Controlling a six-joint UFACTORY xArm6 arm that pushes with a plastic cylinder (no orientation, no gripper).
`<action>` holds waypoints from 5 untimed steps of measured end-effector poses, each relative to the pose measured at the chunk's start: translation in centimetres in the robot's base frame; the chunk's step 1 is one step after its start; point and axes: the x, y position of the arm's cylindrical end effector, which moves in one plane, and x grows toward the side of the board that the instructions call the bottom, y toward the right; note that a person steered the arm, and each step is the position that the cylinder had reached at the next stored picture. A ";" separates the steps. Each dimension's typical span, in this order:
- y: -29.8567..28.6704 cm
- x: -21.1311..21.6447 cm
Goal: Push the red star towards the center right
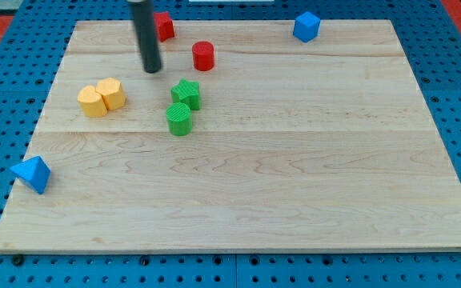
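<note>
My tip (151,69) (a bare rod, no gripper to open or close) stands in the upper left, below the red star (164,26); I should circle to the star's left side and push rightward, avoiding the red cylinder (203,55).

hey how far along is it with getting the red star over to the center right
Done: nothing visible; the red star sits at the board's top left edge. In hand: my tip rests just below-left of it. Left: the whole push across the wooden board to centre right.
</note>
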 end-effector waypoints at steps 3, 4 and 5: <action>3.6 -11.2; 15.4 -7.6; 20.0 -1.4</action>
